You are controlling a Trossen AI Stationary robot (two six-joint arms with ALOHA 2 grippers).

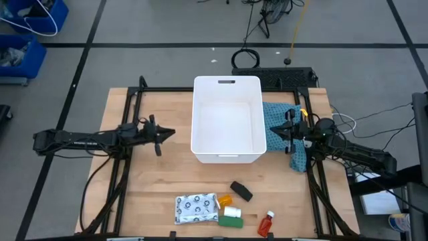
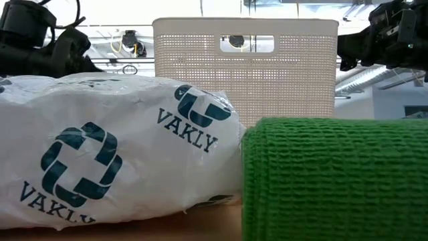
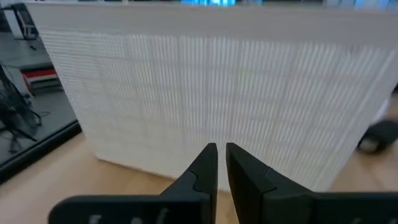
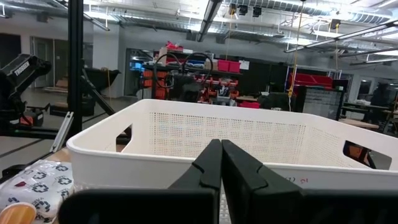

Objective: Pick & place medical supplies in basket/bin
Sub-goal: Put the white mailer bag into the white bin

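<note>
The white tub [image 1: 226, 120] stands mid-table, with a handle slot in its far wall [image 1: 226, 82]. The supplies lie near the table's near edge: the white patterned packet [image 1: 196, 208], orange bottle [image 1: 225, 200], black oblong piece [image 1: 241, 191], white cylinder [image 1: 232, 211], green textured roll and red white-capped bottle [image 1: 267, 224]. In the low view the packet [image 2: 100, 161] and a green textured item [image 2: 334, 177] fill the foreground. My left gripper [image 1: 167, 134] is shut just left of the tub, facing its left wall [image 3: 205, 93]. My right gripper [image 1: 271, 134] is shut at the tub's right side, level with its rim [image 4: 186, 146].
A teal-blue cloth [image 1: 277, 119] lies right of the tub, under my right arm. Blue bins [image 1: 27, 33] sit on the floor beyond the far left corner. Bare wood [image 1: 160, 181] lies between the tub and the supplies.
</note>
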